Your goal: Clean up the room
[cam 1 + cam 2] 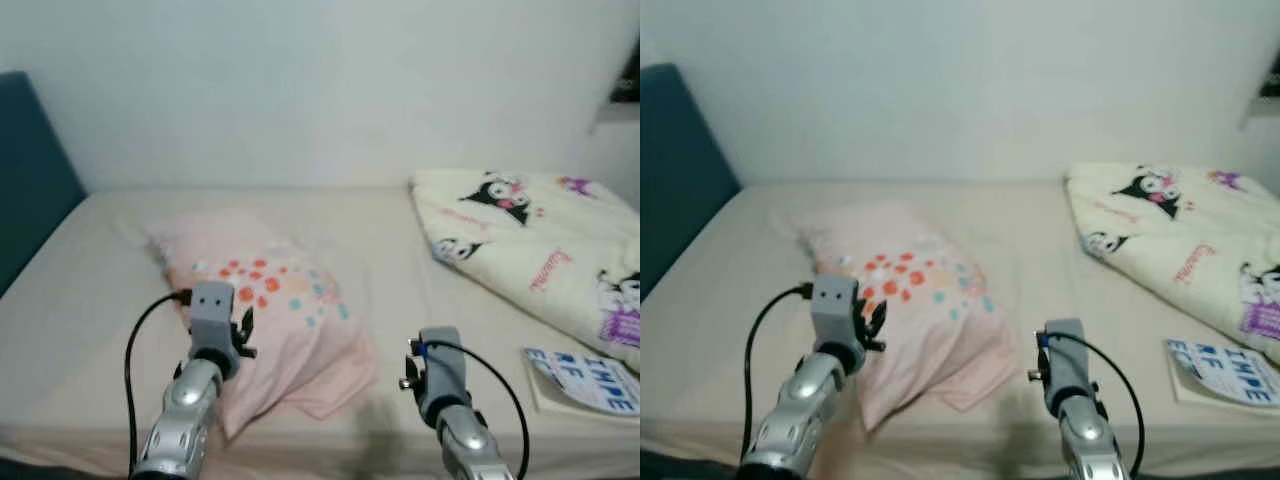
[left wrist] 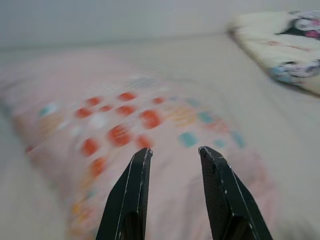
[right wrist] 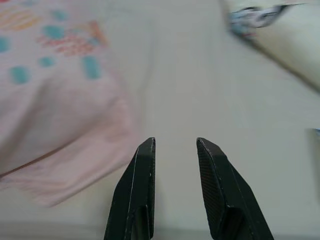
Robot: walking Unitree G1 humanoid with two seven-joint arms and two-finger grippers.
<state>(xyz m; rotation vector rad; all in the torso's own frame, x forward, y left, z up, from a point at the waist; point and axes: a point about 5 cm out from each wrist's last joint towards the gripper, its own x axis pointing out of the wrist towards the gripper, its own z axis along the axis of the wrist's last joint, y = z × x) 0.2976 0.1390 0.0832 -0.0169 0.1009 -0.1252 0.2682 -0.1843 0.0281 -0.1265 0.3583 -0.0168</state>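
Two grippers were raised over the bed (image 1: 80, 300). In the left eye view, the pink pillow (image 1: 275, 300) lay askew at the middle, with the cartoon blanket (image 1: 540, 250) at two o'clock from it and a book (image 1: 585, 380) at four o'clock, near the bed edge.

In the left wrist view, the left gripper (image 2: 172, 152) hung well above the pillow, its fingers apart by a narrow gap and holding nothing.

In the right wrist view, the right gripper (image 3: 175, 142) was also narrowly parted and empty, over bare sheet just beside the pillow's corner.

I judged that the pillow was the step in hand. The next move would call for lowering the left gripper and pinching the fabric.
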